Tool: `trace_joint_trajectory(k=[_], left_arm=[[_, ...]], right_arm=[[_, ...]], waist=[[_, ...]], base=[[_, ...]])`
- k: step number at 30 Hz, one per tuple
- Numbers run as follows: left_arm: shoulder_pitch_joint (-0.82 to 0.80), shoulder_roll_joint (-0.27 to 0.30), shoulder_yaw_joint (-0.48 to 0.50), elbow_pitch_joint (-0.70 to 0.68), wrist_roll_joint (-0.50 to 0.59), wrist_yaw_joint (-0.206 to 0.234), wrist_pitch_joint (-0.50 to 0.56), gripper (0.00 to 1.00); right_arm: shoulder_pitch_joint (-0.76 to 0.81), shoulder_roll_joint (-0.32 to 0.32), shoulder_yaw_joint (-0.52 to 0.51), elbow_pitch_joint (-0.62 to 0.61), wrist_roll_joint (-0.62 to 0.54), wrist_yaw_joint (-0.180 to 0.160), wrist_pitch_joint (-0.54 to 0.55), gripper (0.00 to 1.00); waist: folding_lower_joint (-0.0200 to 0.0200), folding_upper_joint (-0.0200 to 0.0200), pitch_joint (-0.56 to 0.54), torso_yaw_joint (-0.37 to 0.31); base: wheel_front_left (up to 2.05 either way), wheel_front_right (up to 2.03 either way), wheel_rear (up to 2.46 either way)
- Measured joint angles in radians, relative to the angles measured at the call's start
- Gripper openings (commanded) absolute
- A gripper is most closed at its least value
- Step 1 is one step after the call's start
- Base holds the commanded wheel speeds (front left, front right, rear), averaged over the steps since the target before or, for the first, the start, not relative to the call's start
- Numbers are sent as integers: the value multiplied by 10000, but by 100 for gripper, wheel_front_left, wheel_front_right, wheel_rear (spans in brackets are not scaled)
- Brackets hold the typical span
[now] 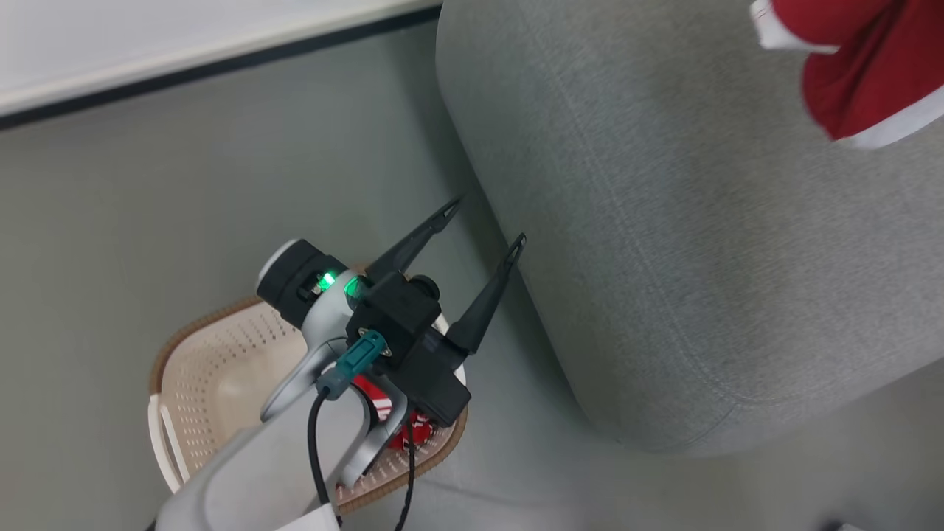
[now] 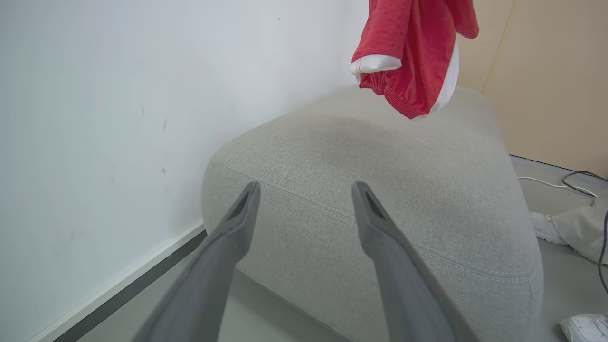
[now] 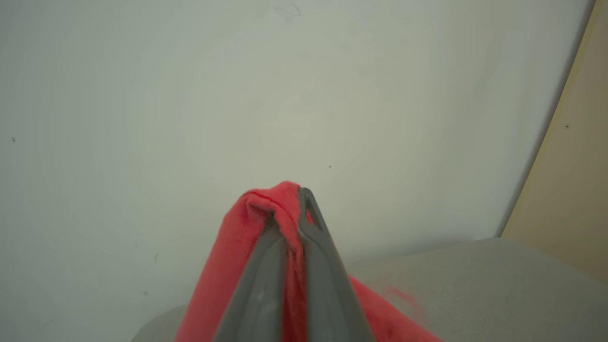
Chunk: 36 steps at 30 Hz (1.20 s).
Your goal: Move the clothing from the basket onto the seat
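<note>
Now lower your right end effector [image 3: 288,205], clenched on garment [image 2: 408,57], to mid-seat [image 2: 361,156], then release; left end effector [image 1: 488,221] released, empty.

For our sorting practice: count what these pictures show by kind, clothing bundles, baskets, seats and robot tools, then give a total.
Clothing bundles: 2, hanging bundle, basket bundle
basket: 1
seat: 1
Tools: 2, left tool, right tool
Total: 6
</note>
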Motion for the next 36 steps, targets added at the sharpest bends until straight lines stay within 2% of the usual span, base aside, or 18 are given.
trace_joint_trajectory(k=[9,17,26,28,29,36], left_arm=[[-552,650,136,-890,286,-6,529,100],[-790,1016,192,-1095,589,-10,755,100],[-838,1039,111,-1089,640,-23,830,100],[-838,1041,111,-1085,640,-23,828,100],[-838,1039,111,-1068,640,-23,826,100],[-826,1030,153,-717,617,-21,696,100]], right_arm=[[-724,67,-161,454,0,-224,-238,0],[-418,1252,27,1448,27,-259,-447,0],[26,1894,176,2236,33,-165,-543,0],[24,1929,163,2357,33,-121,-545,42],[26,1952,167,2441,33,-121,-546,100],[325,2075,207,2562,-56,23,-587,100]], waist=[[-1,0,1357,155],[0,1,2434,74],[-2,-1,2770,-17],[-4,-1,2729,-16],[-3,-1,2703,-15],[-3,-1,2373,12]], base=[[0,0,0],[0,0,0],[0,0,0],[0,0,0],[0,0,0],[0,0,0]])
